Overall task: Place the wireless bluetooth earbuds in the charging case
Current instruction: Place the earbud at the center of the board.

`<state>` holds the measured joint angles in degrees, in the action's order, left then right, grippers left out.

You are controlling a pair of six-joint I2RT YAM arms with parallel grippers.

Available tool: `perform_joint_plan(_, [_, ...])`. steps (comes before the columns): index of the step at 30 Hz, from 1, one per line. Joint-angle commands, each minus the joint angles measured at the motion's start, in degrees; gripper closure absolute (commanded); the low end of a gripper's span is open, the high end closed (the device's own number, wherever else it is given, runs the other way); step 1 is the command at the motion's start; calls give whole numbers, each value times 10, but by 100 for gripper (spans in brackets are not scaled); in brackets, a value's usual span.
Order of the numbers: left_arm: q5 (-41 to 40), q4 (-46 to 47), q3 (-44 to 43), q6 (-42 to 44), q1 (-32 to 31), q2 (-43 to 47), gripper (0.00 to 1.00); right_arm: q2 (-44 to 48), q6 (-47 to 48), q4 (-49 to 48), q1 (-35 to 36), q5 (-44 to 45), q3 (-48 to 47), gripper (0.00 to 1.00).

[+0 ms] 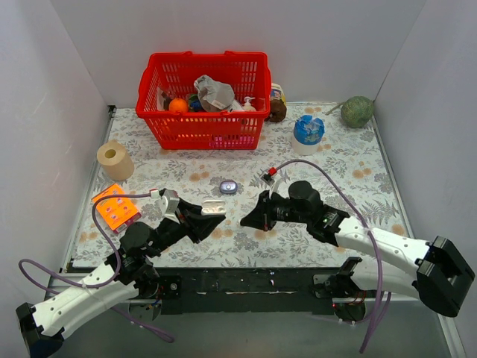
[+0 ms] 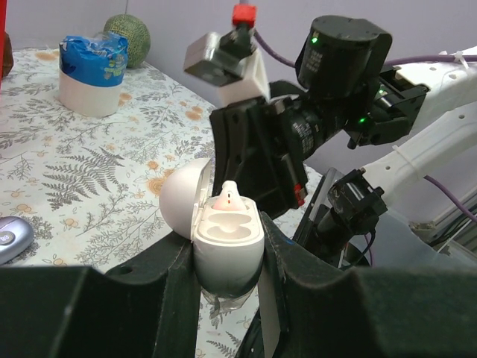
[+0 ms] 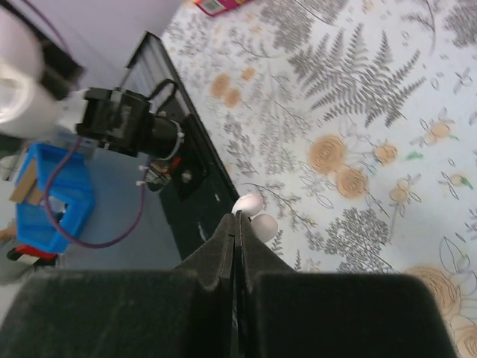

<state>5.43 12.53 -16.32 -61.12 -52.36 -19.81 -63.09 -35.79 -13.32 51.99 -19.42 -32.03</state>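
Over the floral bench (image 1: 335, 171) the left hand (image 2: 226, 283) grips the open charging case (image 2: 223, 235), first earbud (image 2: 226, 200) seated; the right hand (image 3: 235, 224), pinching the second earbud (image 3: 251, 203), should next reach the case's empty socket.

Robot lab cell: plain white walls (image 1: 246, 37) around a floral-clothed table (image 1: 358, 186).

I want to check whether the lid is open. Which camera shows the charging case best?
The left wrist view: the charging case sits close up, lid raised, pinched in the left claw. The top view shows the case much smaller, at that claw's tip; the right wrist view does not clearly show it.
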Motion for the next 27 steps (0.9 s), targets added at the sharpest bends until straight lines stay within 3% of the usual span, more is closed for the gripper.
perform_joint_plan(1, [2,8,-5,17,-1,4,100,64,-16,-78,-22,-107,-3,99])
perform_joint_plan(8, [14,11,1,36,-1,18,100,144,-10,-24,-43,-220,-41,99])
perform_joint_plan(15, [132,49,1,70,-1,-9,100,159,-64,-53,-43,-300,-60,99])
perform_joint_plan(18, [145,43,-19,79,-1,-53,100,162,-61,-51,-43,-302,-61,99])
perform_joint_plan(22, [59,1,-45,86,-1,-73,100,159,45,114,-51,-223,-89,99])
perform_joint_plan(23, [48,-11,-47,85,-1,-66,100,153,67,197,-53,-163,-93,99])
perform_joint_plan(27, [6,-30,-43,83,-1,-45,100,98,140,270,-58,9,-74,99])
